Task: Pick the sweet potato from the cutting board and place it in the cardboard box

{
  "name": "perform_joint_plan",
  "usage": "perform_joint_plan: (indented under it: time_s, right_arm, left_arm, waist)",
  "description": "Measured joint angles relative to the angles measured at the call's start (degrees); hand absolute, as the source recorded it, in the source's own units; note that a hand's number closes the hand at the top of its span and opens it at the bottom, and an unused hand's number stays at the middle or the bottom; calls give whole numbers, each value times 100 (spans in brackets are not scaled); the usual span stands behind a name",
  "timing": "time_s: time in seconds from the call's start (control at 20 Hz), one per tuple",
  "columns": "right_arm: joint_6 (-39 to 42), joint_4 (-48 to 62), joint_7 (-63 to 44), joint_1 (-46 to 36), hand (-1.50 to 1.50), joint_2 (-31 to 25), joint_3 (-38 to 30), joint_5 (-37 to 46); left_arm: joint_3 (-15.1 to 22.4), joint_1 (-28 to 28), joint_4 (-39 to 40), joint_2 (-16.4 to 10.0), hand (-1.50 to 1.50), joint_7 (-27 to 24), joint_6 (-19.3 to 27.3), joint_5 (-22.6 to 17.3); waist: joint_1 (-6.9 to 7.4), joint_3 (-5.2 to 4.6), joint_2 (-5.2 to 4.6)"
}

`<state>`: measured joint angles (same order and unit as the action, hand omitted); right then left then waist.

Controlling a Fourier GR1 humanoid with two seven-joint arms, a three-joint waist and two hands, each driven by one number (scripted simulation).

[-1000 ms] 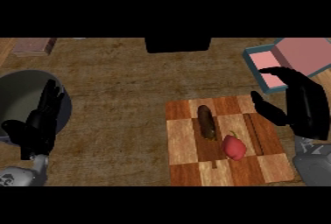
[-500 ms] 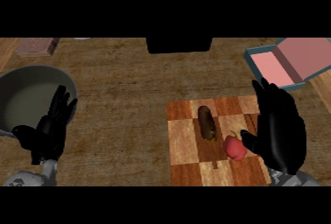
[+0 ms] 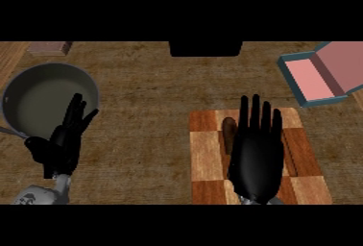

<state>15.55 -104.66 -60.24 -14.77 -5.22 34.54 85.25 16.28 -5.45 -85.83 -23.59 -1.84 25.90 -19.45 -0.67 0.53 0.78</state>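
A checkered wooden cutting board [image 3: 207, 154] lies at the lower right. My right hand [image 3: 255, 153] hovers flat over it, open, with straight fingers pointing away. The upper end and left side of a dark brown elongated vegetable [image 3: 228, 130], likely the sweet potato, show past the hand's left side. The small reddish item seen earlier is hidden beneath the palm. I cannot tell whether the hand touches either one. The box [image 3: 312, 80], teal outside and pink inside with its flap raised, stands at the upper right, beyond the board. My left hand [image 3: 62, 143] rests open at the lower left, fingers up.
A round grey pan [image 3: 44, 98] sits at the left, partly behind my left hand. A black block [image 3: 205, 48] stands at the counter's far edge, and a small brown item [image 3: 49, 48] lies at the far left corner.
My right hand has slid left over the board, covering the reddish item and part of the brown vegetable. The left hand stays open beside the pan.
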Motion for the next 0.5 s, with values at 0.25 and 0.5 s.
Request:
perform_joint_plan:
  time_s: [0.25,0.5]
  right_arm:
    - [372,370,-229,-125,-150,303,25,38]
    - [603,712,-396,-185,-150,388,-188,-140]
  left_arm:
    - [57,39,-38,30,0,42,-12,38]
    - [74,64,-25,62,0,37,-38,58]
  waist:
    - [87,6,-21]
    - [113,12,-37]
